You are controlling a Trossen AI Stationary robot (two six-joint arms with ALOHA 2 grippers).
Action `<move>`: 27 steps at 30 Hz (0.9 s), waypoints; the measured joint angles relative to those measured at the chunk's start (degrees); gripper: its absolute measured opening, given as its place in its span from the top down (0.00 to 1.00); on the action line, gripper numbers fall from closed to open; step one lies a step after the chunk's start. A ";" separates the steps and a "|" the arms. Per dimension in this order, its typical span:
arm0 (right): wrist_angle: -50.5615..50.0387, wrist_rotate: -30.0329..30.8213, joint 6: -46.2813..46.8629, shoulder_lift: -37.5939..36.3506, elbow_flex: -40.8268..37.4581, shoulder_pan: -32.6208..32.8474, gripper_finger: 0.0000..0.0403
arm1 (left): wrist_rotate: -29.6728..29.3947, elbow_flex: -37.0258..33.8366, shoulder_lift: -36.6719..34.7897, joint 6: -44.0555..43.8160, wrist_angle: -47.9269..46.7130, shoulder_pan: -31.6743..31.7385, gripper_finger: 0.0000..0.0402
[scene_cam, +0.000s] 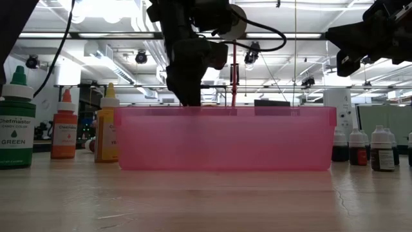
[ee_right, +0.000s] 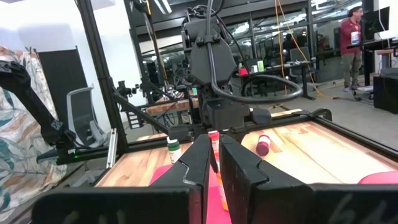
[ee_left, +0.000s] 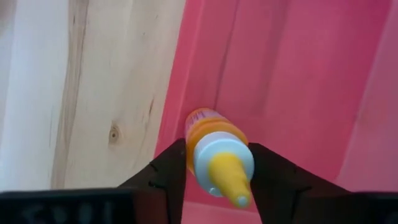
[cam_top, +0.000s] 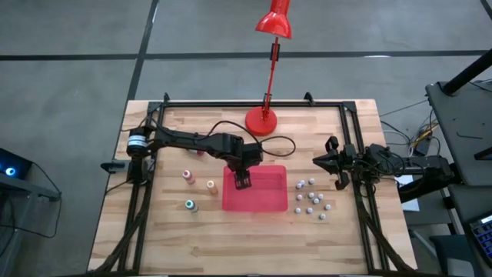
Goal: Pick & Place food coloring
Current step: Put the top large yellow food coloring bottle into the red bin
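Yellow-capped food coloring bottle sits clenched between the left gripper fingers over the red tray, nozzle pointing back at the wrist; right gripper clenched empty at three o'clock above the wooden table.

A: Where does the high view sit?
B: Above, looking straight down on the whole worktop and both arms.
A: And the low one?
B: At worktop height, level, very near the tray, facing the room behind.
A: The wrist views?
B: Left looks closely down into that tray; right looks across the worktop at the other arm.
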 joint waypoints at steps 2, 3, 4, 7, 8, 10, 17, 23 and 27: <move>0.00 0.00 0.00 -0.01 0.01 -0.01 0.93 | -0.18 0.01 -0.01 0.00 0.29 0.01 0.73; 0.00 0.00 0.00 -0.02 0.02 -0.01 0.93 | -0.44 0.03 -0.07 0.01 0.50 0.03 0.74; 0.00 0.00 0.00 0.00 0.02 0.00 0.93 | -0.15 0.04 -0.11 -0.08 0.67 0.07 0.75; -0.04 0.00 -0.02 -0.02 0.02 -0.02 0.93 | -0.05 0.07 -0.11 -0.34 0.74 0.02 0.75; -0.04 0.00 0.00 -0.01 0.02 0.00 0.93 | -0.03 0.15 -0.11 -0.37 0.71 0.02 0.75; -0.04 0.00 0.00 -0.02 0.00 -0.01 0.93 | 0.16 0.45 -0.11 -0.69 0.54 0.07 0.75; -0.08 0.00 -0.01 -0.01 0.02 0.00 0.93 | 0.63 3.51 0.07 -1.03 0.56 0.07 0.76; -0.11 0.00 -0.01 -0.01 0.02 -0.01 0.93 | 0.87 5.31 0.07 -1.21 0.47 0.07 0.76; -0.13 0.00 0.00 -0.02 0.02 0.00 0.93 | 1.48 6.84 0.07 -1.21 0.86 0.09 0.76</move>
